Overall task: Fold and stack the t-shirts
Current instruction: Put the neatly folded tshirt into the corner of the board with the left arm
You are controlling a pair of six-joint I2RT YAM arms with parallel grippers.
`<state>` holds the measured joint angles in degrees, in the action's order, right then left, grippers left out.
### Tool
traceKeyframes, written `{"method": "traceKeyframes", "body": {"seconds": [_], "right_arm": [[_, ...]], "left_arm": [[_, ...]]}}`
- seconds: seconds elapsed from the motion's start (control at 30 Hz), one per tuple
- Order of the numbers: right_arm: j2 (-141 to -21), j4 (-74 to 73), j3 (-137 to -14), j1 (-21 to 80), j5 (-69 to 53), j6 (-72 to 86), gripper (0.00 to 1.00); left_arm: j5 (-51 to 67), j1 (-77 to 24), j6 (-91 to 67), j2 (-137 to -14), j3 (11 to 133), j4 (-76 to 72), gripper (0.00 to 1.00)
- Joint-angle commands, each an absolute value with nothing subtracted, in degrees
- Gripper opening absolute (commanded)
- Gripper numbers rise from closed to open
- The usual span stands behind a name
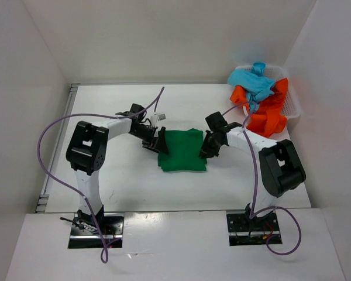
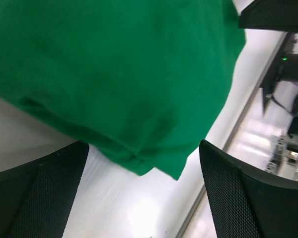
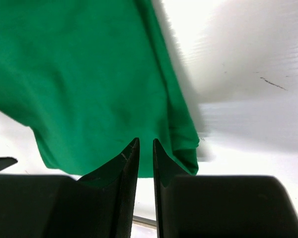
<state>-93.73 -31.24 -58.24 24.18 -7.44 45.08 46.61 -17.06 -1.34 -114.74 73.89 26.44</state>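
Lying just past the wide-apart left gripper [image 2: 144,148] and barely-parted right gripper [image 3: 146,141], the green shirt [image 1: 182,150] looks soft, light, best pinched at its layered corner.

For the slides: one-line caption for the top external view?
Folded green t-shirt lies between the left tool and right tool; turquoise t-shirt and orange-red t-shirt heaped in the white basket.

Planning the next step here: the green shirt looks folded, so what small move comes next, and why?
Probably close the left gripper on the green shirt's left edge, to shift it: the green t-shirt lies folded, ungripped, while the turquoise t-shirt and orange t-shirt sit crumpled in the basket.
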Motion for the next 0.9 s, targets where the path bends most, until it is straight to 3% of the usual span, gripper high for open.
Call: {"method": "traceKeyframes", "body": {"seconds": [0.0, 0.17, 0.3, 0.33, 0.4, 0.47, 0.5, 0.6, 0.87], "right_arm": [[-94.1, -29.1, -57.7, 23.4, -8.0, 46.6, 0.21], [-92.8, -32.1, -60.0, 22.9, -5.9, 46.1, 0.21], [-89.7, -32.6, -60.6, 21.0, -5.4, 46.6, 0.21], [-88.2, -33.1, -60.6, 21.0, -5.4, 46.6, 0.21], [-86.8, -33.1, -59.9, 20.0, -5.4, 46.6, 0.21], [-84.9, -33.7, -59.3, 19.4, -5.4, 46.6, 0.21], [-84.4, -34.4, -59.3, 19.4, -4.8, 46.6, 0.21], [-82.4, -36.5, -59.3, 18.3, -4.3, 45.4, 0.21], [-78.1, -38.3, -58.8, 17.5, -3.1, 44.2, 0.21]], "left_arm": [[44.3, -18.4, -2.9, -120.4, 74.6, 27.2, 1.00], [38.3, -20.0, -3.6, -123.0, 76.6, 27.2, 0.97], [34.6, -20.5, -4.9, -124.5, 77.3, 26.5, 0.57], [33.8, -20.5, -4.9, -124.5, 77.9, 26.5, 0.50], [32.6, -20.5, -4.9, -125.9, 78.4, 26.5, 0.48], [32.6, -20.5, -4.4, -126.6, 79.1, 26.5, 0.39], [33.2, -20.5, -4.4, -126.7, 79.9, 26.5, 0.24], [32.5, -20.5, -3.8, -126.0, 80.4, 25.9, 0.00], [26.8, -11.5, 2.5, -122.3, 81.7, 27.3, 0.00]]}}
